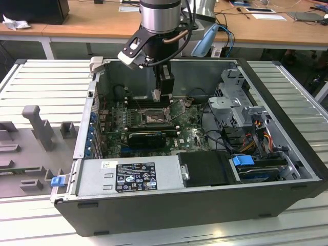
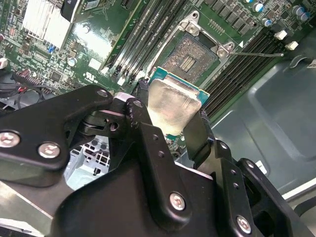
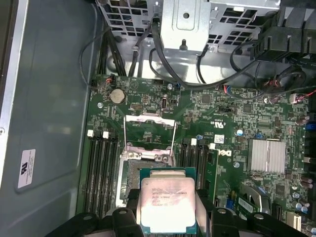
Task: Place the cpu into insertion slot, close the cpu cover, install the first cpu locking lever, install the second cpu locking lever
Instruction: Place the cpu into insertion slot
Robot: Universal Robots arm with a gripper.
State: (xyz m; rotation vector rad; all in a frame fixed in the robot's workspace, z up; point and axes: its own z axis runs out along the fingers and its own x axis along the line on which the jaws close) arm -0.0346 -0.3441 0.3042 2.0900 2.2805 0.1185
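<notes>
My gripper [image 1: 163, 95] reaches down into the open computer case, shut on the cpu [image 2: 173, 108], a silver-faced square chip with a green edge, pinched by two opposite sides between black fingers [image 2: 197, 133]. In the first wrist view the cpu [image 3: 167, 205] hangs above the insertion slot [image 3: 129, 173] and covers part of it. That insertion slot [image 2: 190, 57] lies open with its greyish pin field bare. The cpu cover [image 3: 149, 129], a thin metal frame, stands swung up beyond the socket. A thin wire locking lever [image 2: 256, 54] sticks out beside the socket. In the exterior view the insertion slot [image 1: 154, 119] sits just below the gripper.
Long black memory slots [image 3: 101, 168] flank the socket on the green motherboard [image 1: 192, 134]. A finned silver heatsink [image 3: 266, 155] sits to one side. A power supply [image 1: 128, 175], a drive cage [image 1: 233, 102] and cables [image 1: 259, 134] crowd the case. Grey fixtures [image 1: 36, 123] stand outside on the exterior view's left.
</notes>
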